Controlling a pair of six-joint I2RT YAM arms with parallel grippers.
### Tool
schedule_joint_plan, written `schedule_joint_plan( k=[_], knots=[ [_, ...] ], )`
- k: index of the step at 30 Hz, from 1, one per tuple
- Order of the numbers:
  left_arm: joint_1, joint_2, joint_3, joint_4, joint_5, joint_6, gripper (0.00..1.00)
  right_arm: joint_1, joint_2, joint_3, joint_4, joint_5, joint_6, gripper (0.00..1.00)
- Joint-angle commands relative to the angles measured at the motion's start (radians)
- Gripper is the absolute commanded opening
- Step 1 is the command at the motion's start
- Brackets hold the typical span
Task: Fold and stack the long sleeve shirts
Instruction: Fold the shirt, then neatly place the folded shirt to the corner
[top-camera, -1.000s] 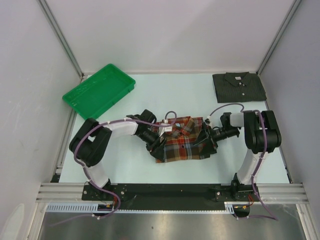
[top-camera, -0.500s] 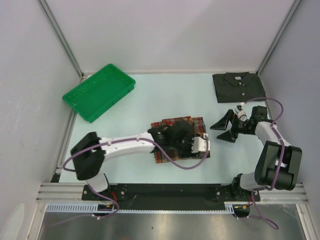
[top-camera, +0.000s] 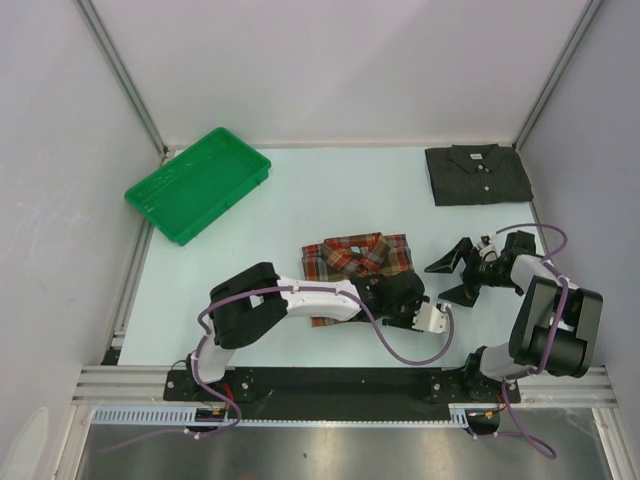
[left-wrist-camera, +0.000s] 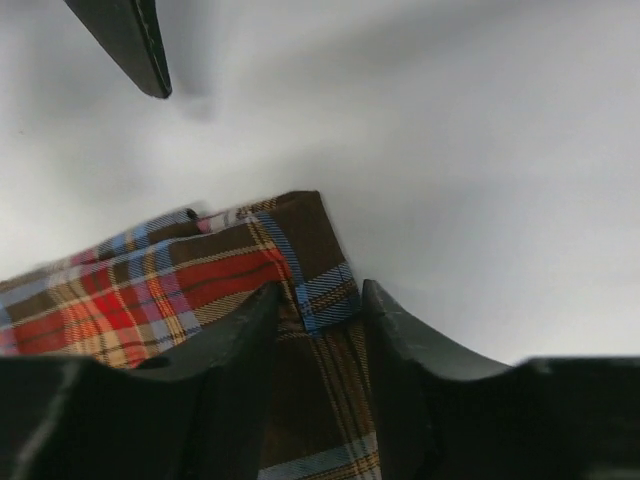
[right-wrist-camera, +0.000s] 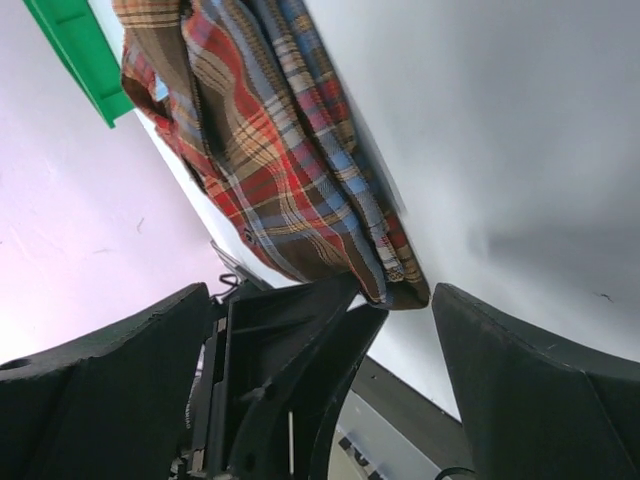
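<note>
The plaid shirt (top-camera: 352, 258) lies folded in the middle of the table. My left gripper (top-camera: 393, 288) reaches across its front edge to the near right corner. In the left wrist view that gripper (left-wrist-camera: 320, 300) is closing on a folded plaid corner (left-wrist-camera: 322, 300), which fills the gap between the fingers. Just right of the shirt, my right gripper (top-camera: 436, 284) stands open with nothing in it. In its own view the right gripper (right-wrist-camera: 320, 295) faces the plaid shirt's edge (right-wrist-camera: 300, 190). The dark grey shirt (top-camera: 478, 173) lies folded at the back right.
A green tray (top-camera: 197, 183) sits at the back left, and shows as a green strip (right-wrist-camera: 75, 50) in the right wrist view. The left arm's cable (top-camera: 400, 355) loops over the table front. White walls close in the table on three sides.
The left arm swung from the shirt's left side across to its near right corner, jaws narrowing. The right gripper drew back off the shirt to the right. The plaid shirt looks about the same.
</note>
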Motion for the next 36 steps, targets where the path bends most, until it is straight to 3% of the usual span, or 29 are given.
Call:
schedule_joint_plan(
  k=[1,5,10,20,28,34,36],
  knots=[
    [0.001,0.005,0.010,0.018,-0.003,0.030,0.38,0.002,0.017,-0.012,0.035,0.020,0.037,1.00],
    [0.041,-0.033,-0.021,0.013,0.137,-0.039,0.14,0.028,0.052,-0.017,0.047,0.010,0.037,1.00],
    [0.125,-0.099,-0.013,0.009,0.262,-0.125,0.03,0.078,0.089,-0.029,0.116,-0.018,0.037,1.00],
    [0.144,-0.153,-0.016,-0.011,0.316,-0.134,0.01,0.178,0.171,-0.055,0.337,-0.082,0.155,1.00],
    [0.152,-0.177,-0.002,-0.030,0.340,-0.139,0.01,0.235,0.294,-0.083,0.717,-0.107,0.399,0.98],
    [0.158,-0.177,0.005,-0.030,0.341,-0.156,0.01,0.284,0.363,-0.097,0.937,-0.044,0.538,0.87],
    [0.167,-0.174,0.007,-0.031,0.342,-0.159,0.02,0.301,0.366,-0.098,0.992,-0.020,0.587,0.76]
  ],
)
